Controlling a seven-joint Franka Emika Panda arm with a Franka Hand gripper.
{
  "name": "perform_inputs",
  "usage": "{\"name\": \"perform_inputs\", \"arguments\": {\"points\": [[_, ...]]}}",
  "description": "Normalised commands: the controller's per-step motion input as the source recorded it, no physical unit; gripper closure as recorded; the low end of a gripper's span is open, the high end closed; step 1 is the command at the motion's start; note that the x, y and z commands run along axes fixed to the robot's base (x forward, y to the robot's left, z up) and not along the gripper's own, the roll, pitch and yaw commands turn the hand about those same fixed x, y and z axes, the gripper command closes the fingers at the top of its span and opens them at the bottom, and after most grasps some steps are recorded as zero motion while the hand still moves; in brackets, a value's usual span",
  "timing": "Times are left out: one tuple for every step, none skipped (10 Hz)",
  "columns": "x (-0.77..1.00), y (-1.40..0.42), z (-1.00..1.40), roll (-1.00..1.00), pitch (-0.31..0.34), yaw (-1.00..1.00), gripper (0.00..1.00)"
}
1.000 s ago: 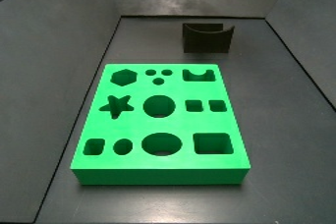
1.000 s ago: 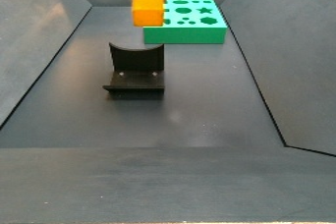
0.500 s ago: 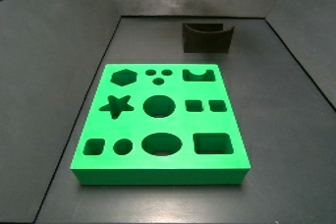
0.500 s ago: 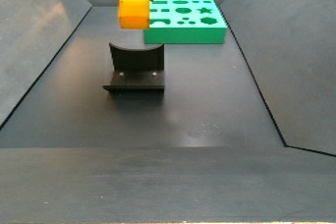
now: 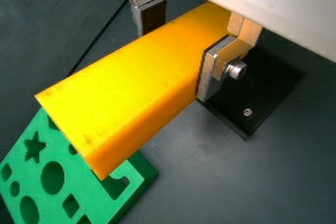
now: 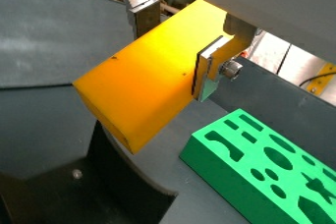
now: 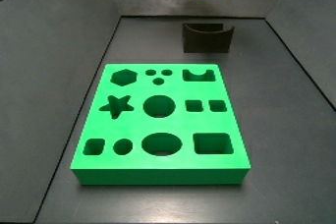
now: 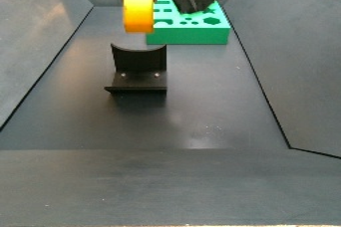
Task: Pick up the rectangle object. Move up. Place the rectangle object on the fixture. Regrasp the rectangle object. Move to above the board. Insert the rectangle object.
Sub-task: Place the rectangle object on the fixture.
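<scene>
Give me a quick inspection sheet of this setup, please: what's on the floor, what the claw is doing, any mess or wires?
Surface: dark grey floor with sloping side walls, bare apart from the items below.
Rectangle object: orange-yellow block, held in the air above the fixture, touching nothing else; it hangs upright in a side view.
Fixture: dark bracket standing on the floor, its notch empty.
Board: green slab flat on the floor, every cut-out empty.
Clutter: nothing seen.
Gripper: gripper raised over the fixture, silver fingers clamped on both sides of the block.
Cables: a thin black cable across a yellow strip beyond the wall in a wrist view.
Surroundings: otherwise only blurred shapes outside the walls.
</scene>
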Motion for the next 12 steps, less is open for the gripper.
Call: {"name": "perform_inputs", "arguments": {"points": [[0.15,0.14,-1.00,-1.00,0.281,-0.12,1.00],[0.17,0.14,-1.00,-0.82,0.243,-0.18,1.00],[0.18,0.14,-1.00,-0.66,0.196,-0.21,1.00],[0.18,0.14,-1.00,-0.50,0.146,-0.24,1.00],[0.19,0.14,-1.00,-0.30,0.088,-0.24,1.00],[0.20,0.14,-1.00,-0.21,0.045,-0.23,1.00],[0.16,0.11,-0.75,-0.17,-0.005,-0.21,1.00],[0.13,0.09,-0.56,-0.16,-0.031,-0.18,1.00],[0.10,0.07,-0.32,-0.15,-0.058,-0.14,1.00],[0.08,0.05,-0.30,-0.14,-0.063,-0.12,1.00],[0.07,0.03,-0.29,-0.12,-0.069,-0.07,1.00],[0.07,0.03,-0.29,-0.12,-0.069,-0.06,1.00]]}}
